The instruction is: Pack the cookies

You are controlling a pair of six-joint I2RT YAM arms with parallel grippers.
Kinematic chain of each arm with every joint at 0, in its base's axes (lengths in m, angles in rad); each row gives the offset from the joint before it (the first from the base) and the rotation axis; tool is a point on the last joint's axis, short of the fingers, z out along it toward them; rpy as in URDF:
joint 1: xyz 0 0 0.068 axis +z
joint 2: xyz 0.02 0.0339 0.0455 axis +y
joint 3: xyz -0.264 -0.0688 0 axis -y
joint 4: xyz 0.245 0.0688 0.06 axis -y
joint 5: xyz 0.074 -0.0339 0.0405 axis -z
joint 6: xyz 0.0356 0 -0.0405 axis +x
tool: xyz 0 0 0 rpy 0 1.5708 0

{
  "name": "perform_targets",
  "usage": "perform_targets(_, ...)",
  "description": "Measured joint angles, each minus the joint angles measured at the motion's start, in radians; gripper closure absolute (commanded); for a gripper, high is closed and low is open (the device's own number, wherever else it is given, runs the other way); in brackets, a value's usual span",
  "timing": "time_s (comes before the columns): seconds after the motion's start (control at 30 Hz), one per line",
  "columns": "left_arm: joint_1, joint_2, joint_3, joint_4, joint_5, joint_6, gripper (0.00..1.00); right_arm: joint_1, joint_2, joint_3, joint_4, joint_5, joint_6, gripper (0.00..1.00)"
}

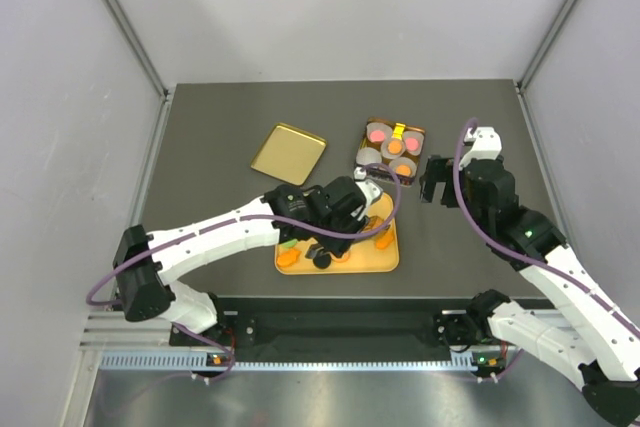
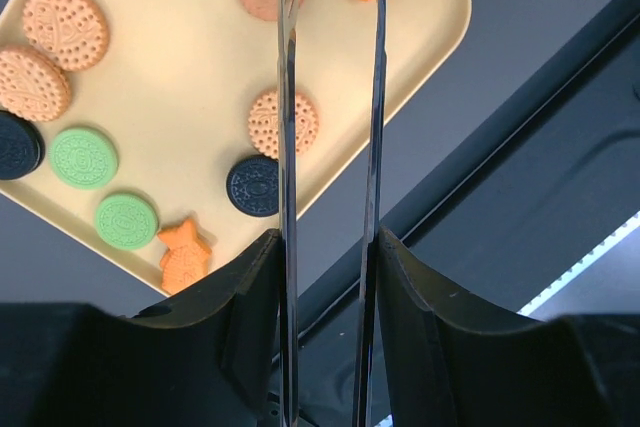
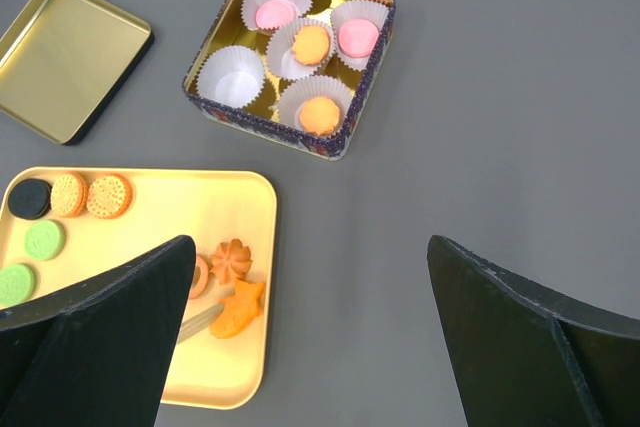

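Several cookies lie on the yellow tray (image 1: 388, 259): tan rounds (image 2: 283, 123), green (image 2: 84, 157), black (image 2: 253, 186) and an orange star shape (image 2: 183, 252). My left gripper (image 2: 327, 247) is shut on metal tongs (image 2: 288, 147). The tong tips reach over the tray's right end, by a pink round and an orange fish-shaped cookie (image 3: 235, 309). The open tin (image 3: 270, 125) holds paper cups: two with pink cookies (image 3: 275, 13), two with orange ones (image 3: 320, 114), and one empty (image 3: 226, 75). My right gripper (image 3: 310, 337) is open and empty above the table, right of the tray.
The tin's gold lid (image 1: 288, 153) lies upturned at the back left of the tray. The tin (image 1: 392, 147) stands just behind the tray. Grey side walls enclose the table. The arms' black base rail runs along the near edge.
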Motion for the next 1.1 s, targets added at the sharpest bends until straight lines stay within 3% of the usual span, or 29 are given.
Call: perform_targets(1.1,-0.055,0.099,-0.003,0.007,-0.003,0.009,0.52,0.000,-0.010,0.000,0.002,0.001,-0.001,0.00)
